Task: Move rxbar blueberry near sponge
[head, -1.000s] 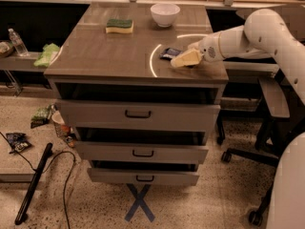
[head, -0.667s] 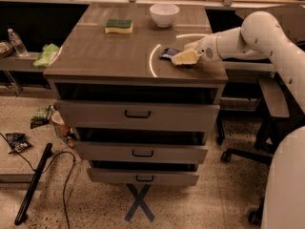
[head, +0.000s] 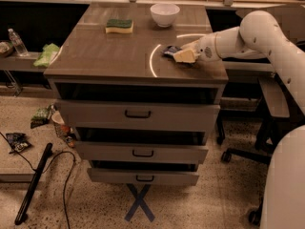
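1. Pincer (head: 185, 56) sits low over the right part of the table (head: 105, 61), at the end of the white arm (head: 238, 37) that reaches in from the right.
2. Rxbar blueberry (head: 169, 50) lies on the table right at the pincer's left tip. Only its dark blue end shows; the rest is hidden under the pincer.
3. Change over the last second: little beyond the pincer closing. The bar's blue end is at the same place on the table, the pincer has shifted only a touch, and no lift is visible.
4. Pincer state: just closed, pinching the bar.
5. Sponge (head: 119, 26) — yellow body, green top — rests toward the far left of the table, well apart from the bar and unmoved. A white bowl (head: 165, 14) stands to its right at the far edge.
6. Meaning for the task, as a judgement: this looks like the grasp stage. The carry has not begun, so the bar is no nearer the sponge than a second ago.
7. Next likely calls for a firm hold, a lift clear of the table, then a carry left toward the sponge, passing in front of the bowl.
8. Risk: the flat glossy wrapper may slide along the table instead of coming up.
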Controlling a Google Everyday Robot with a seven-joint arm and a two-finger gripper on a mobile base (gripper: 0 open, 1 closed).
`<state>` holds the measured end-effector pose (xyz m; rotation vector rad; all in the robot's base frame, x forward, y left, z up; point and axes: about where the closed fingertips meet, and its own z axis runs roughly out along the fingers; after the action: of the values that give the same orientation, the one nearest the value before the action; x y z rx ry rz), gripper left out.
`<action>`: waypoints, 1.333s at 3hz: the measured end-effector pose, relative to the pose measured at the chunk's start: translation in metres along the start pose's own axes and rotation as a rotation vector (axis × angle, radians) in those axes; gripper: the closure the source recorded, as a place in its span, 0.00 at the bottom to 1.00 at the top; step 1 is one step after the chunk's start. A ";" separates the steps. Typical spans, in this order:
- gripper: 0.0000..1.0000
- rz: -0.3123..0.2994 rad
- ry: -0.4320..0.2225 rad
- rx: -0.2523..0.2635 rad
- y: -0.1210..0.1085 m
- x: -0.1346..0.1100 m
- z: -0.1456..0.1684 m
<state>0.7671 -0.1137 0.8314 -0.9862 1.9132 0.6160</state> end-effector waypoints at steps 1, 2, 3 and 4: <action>1.00 0.000 0.000 0.000 0.000 0.000 0.000; 1.00 0.000 0.000 0.000 0.000 0.000 0.000; 1.00 -0.030 -0.093 0.027 -0.006 -0.048 0.000; 1.00 -0.050 -0.167 0.049 -0.012 -0.108 0.004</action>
<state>0.8114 -0.0748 0.9224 -0.9197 1.7440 0.6010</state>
